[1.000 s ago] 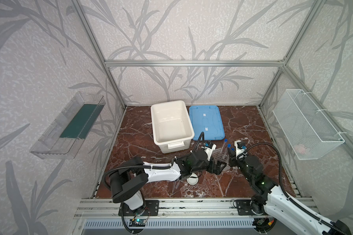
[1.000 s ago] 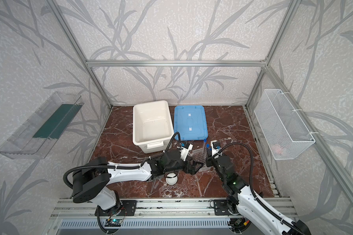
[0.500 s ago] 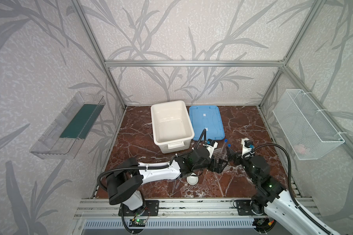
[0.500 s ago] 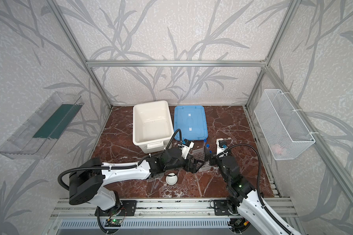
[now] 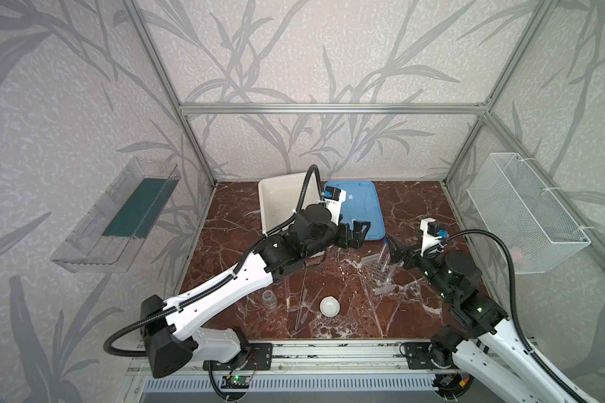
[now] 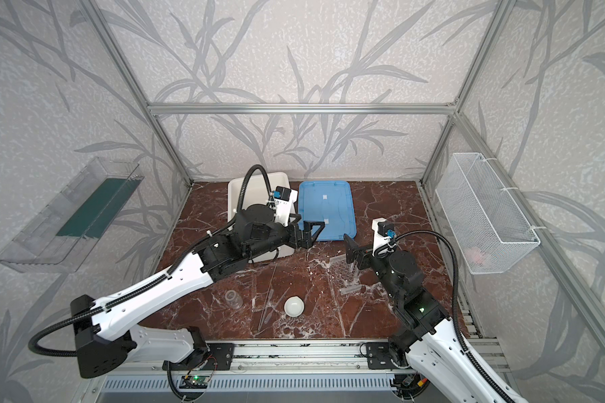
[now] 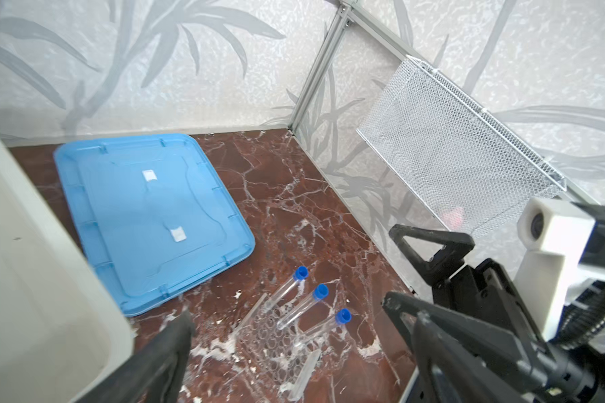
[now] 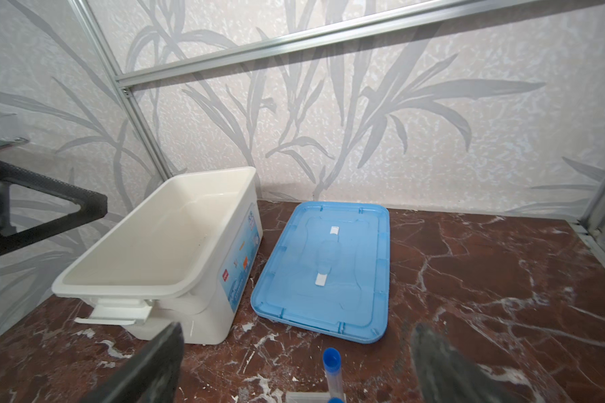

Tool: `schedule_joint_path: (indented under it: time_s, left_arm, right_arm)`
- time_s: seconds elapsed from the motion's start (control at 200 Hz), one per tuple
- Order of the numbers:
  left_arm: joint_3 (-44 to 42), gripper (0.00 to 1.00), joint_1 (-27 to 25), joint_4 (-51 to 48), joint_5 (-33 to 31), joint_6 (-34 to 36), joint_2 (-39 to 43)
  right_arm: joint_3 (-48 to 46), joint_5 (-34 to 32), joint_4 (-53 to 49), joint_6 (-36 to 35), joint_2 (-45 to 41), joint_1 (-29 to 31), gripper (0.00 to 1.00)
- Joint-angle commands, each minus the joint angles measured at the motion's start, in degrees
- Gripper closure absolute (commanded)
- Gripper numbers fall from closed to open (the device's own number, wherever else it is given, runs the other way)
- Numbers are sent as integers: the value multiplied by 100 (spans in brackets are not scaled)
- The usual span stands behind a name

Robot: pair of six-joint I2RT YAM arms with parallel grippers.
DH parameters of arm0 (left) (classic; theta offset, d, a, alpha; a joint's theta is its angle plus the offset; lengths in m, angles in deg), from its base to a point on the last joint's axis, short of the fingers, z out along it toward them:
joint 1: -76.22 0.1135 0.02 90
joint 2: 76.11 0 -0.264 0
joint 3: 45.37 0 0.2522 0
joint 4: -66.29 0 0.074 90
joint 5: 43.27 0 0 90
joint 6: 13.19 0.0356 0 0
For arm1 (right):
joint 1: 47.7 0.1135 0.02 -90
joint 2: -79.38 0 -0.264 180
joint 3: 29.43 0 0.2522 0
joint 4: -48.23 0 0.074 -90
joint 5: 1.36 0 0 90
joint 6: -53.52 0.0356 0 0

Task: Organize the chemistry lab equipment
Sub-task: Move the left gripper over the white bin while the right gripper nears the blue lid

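clear honeycomb rack (image 7: pixel 276 349) holds three slim blue-capped tubes (image 7: pixel 300 308); left fingers (image 7: pixel 161 359) and right fingers (image 8: pixel 147 370) gape empty.

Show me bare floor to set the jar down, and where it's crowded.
Bare floor: the back right corner, from the blue lid across to below the wire basket; also the strip between the white tub and the left wall. Crowded: the front middle, around jar and dish, and beside the rack of tubes.

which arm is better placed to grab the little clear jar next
Left, probably. The small jar sits on the left arm's side, by its forearm, and the left pincer is open and empty. The right pincer, also open, is over by the rack, with the white dish in between.
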Motion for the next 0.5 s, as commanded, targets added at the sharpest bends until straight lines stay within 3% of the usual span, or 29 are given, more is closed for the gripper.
schedule_joint_path:
  time_s: [0.0, 0.225, 0.36, 0.495]
  left_arm:
    - [-14, 1, 320, -738, -589, 411, 353]
    - [1179, 2, 2024, -3163, -263, -223, -81]
    - [1609, 4, 2764, -3958, -740, -265, -449]
    - [1577, 10, 3378, -4115, -626, -475, -746]
  right_arm:
    - [758, 570, -336, -149, 499, 24, 1]
    - [1908, 1929, -884, -289, 1837, 43, 1]
    - [2782, 1925, -1485, -198, 2717, 171, 1]
    - [3693, 1820, -2277, -321, 3601, 385, 1]
